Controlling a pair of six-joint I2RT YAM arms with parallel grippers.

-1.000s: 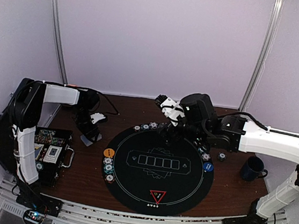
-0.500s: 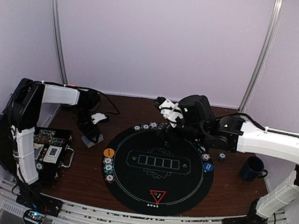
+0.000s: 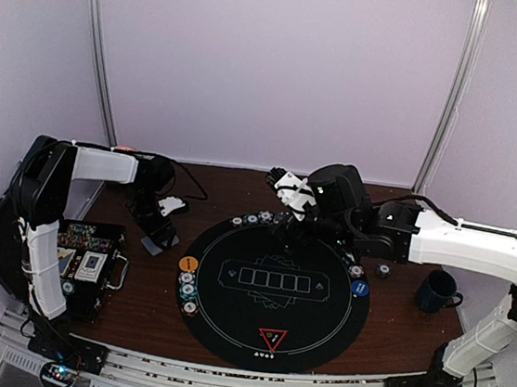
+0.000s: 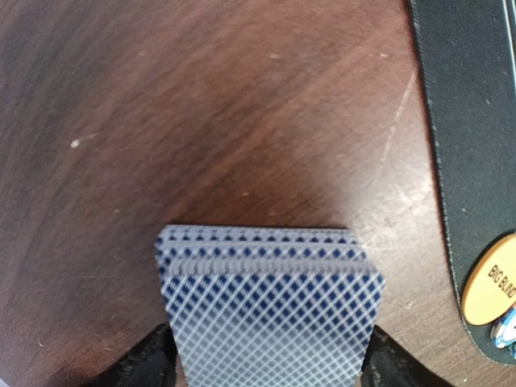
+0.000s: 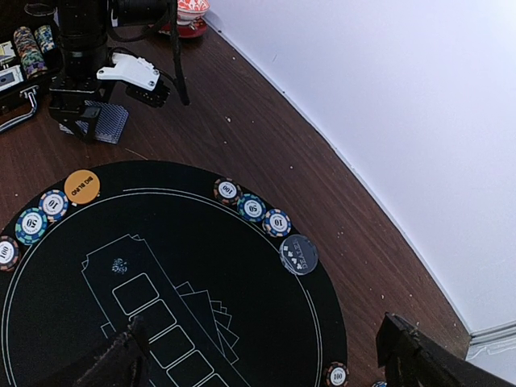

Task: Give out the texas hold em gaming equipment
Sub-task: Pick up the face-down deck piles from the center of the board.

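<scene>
The cards (image 4: 270, 314), a slightly staggered stack with blue diamond backs, sit between the fingers of the left gripper (image 4: 268, 348). They are over the brown table (image 4: 201, 121), just left of the round black mat (image 4: 468, 121). A dark finger flanks each side of the stack, but I cannot tell whether they are clamped on it or standing just off it. An orange button (image 4: 492, 282) lies on the mat's left rim, with chips (image 3: 188, 288) beside it and more chips along the far rim. A blue button (image 3: 360, 287) is on the right rim and a red triangle (image 3: 272, 338) on the near edge. The right gripper (image 5: 262, 343) hangs over the far part of the mat, fingers wide apart and holding nothing. A mug (image 3: 435, 291) stands at the right and an open case (image 3: 92, 263) at the left.
</scene>
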